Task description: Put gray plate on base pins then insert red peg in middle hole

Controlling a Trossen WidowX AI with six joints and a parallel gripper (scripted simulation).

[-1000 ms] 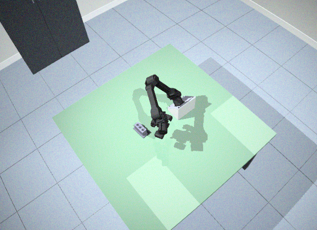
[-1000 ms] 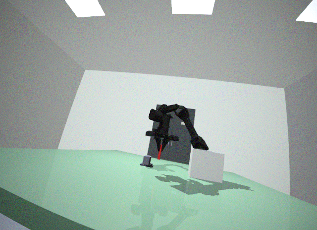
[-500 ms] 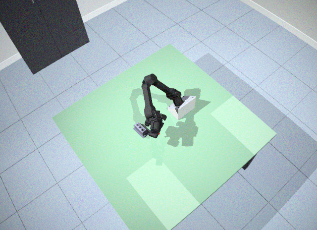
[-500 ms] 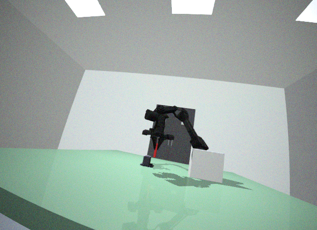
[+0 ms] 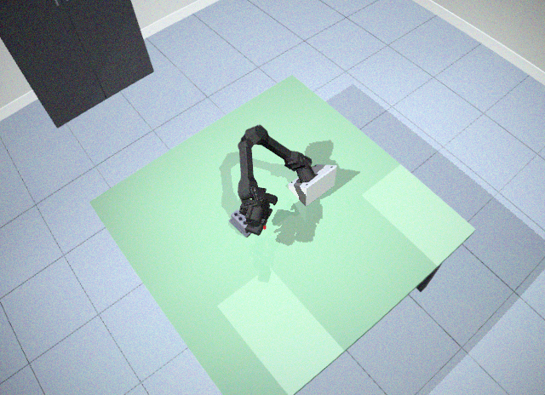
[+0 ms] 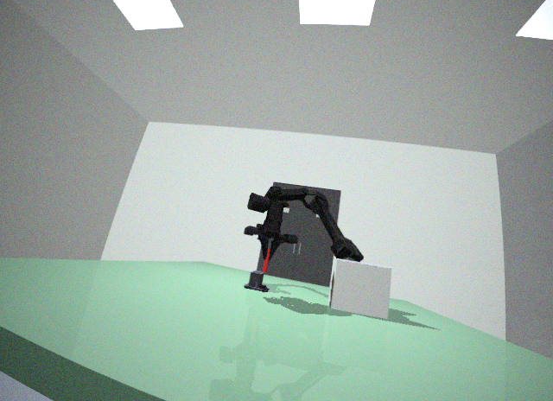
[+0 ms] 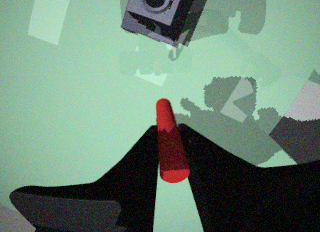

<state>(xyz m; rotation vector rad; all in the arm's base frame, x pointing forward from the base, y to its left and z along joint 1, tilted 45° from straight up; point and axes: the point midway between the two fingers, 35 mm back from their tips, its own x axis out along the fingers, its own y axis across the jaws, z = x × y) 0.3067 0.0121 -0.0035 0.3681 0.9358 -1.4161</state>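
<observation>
My gripper (image 6: 269,255) (image 7: 167,130) is shut on the red peg (image 5: 264,227) (image 6: 266,262) (image 7: 166,117) and holds it clear of the table, slightly tilted in the exterior view. The gray plate (image 5: 240,215) lies flat on top of the base (image 6: 256,281), as far as I can tell. Its dark holes show in the top view, and one shows at the top of the wrist view. The gripper is above and beside the plate and hides part of it in the top view. In the wrist view the peg's lower end is apart from the plate.
The arm's white mounting block (image 5: 322,185) (image 6: 360,287) stands on the green table (image 5: 175,232) (image 6: 155,325) and also shows at the right edge of the wrist view (image 7: 306,103). A dark cabinet (image 5: 83,43) (image 6: 308,222) stands beyond the table.
</observation>
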